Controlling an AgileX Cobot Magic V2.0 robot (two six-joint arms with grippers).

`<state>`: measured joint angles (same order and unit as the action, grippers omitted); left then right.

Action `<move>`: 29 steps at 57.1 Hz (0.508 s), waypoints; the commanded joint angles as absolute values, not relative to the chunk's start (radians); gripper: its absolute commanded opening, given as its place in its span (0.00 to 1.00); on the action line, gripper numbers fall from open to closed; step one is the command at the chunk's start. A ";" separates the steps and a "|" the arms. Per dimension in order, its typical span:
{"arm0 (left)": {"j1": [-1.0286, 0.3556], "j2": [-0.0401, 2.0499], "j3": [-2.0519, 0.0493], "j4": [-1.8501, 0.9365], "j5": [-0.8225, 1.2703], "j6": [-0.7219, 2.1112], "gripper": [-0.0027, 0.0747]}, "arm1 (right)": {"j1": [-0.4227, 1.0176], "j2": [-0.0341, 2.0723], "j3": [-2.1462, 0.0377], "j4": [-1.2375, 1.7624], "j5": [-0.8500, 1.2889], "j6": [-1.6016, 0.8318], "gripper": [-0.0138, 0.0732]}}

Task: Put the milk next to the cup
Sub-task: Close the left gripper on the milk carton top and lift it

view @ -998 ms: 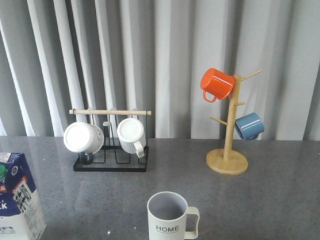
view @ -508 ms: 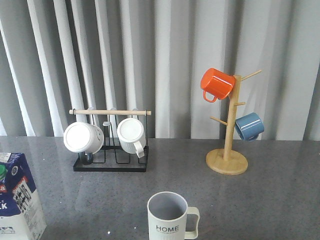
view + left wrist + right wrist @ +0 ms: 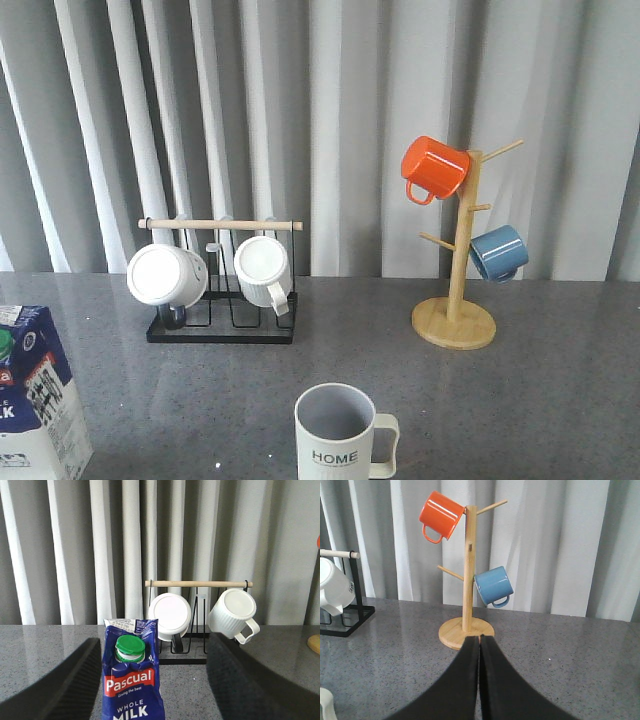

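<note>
A grey speckled table point(image 3: 560, 400) is seen spanning all three views, backed by pale pleated curtains point(image 3: 350, 120). On it, a black wire rack point(image 3: 222, 290) with a wooden bar is found, with two white mugs point(image 3: 167, 275) resting on it; in the left wrist view it lies beyond the left gripper's fingers. A wooden mug tree point(image 3: 455, 300) is shown directly beyond the right gripper's fingertips, with an orange mug point(image 3: 439, 514) hung high on it and a blue mug point(image 3: 493, 586) lower on the opposite side.

The milk point(image 3: 131, 672) is seen upright on the table between the left gripper point(image 3: 152, 680)'s two dark fingers point(image 3: 65, 685), which are spread wide and are kept apart from the carton on both sides. In the front view the milk stands at the table's near left edge, well apart from the cup point(image 3: 340, 435), which stands upright near the front centre.

The right gripper point(image 3: 479, 680) is seen with its fingers pressed together, nothing held between them.
</note>
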<state>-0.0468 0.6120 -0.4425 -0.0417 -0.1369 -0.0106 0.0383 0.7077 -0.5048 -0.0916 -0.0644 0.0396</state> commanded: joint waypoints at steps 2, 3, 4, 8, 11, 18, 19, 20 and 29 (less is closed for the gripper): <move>-0.054 0.615 -0.478 -0.048 -0.206 -0.020 0.62 | 0.033 0.704 -0.534 -0.097 -0.139 0.035 0.15; -0.054 0.615 -0.478 -0.048 -0.206 -0.020 0.62 | 0.033 0.704 -0.534 -0.097 -0.139 0.035 0.15; -0.054 0.615 -0.478 -0.048 -0.206 -0.020 0.62 | 0.033 0.704 -0.534 -0.097 -0.139 0.035 0.15; -0.054 0.615 -0.478 -0.048 -0.205 -0.020 0.62 | 0.033 0.704 -0.534 -0.097 -0.139 0.035 0.15; -0.054 0.615 -0.478 -0.048 -0.206 -0.020 0.62 | 0.033 0.704 -0.534 -0.097 -0.139 0.035 0.15; -0.054 0.615 -0.478 -0.048 -0.203 -0.020 0.62 | 0.033 0.704 -0.534 -0.097 -0.139 0.035 0.15; -0.054 0.615 -0.478 -0.048 -0.201 -0.020 0.62 | 0.033 0.704 -0.534 -0.097 -0.139 0.035 0.15; -0.054 0.615 -0.478 -0.048 -0.199 -0.020 0.62 | 0.033 0.704 -0.534 -0.097 -0.139 0.035 0.15; -0.064 0.615 -0.478 -0.047 -0.207 -0.022 0.63 | 0.033 0.704 -0.534 -0.097 -0.139 0.035 0.15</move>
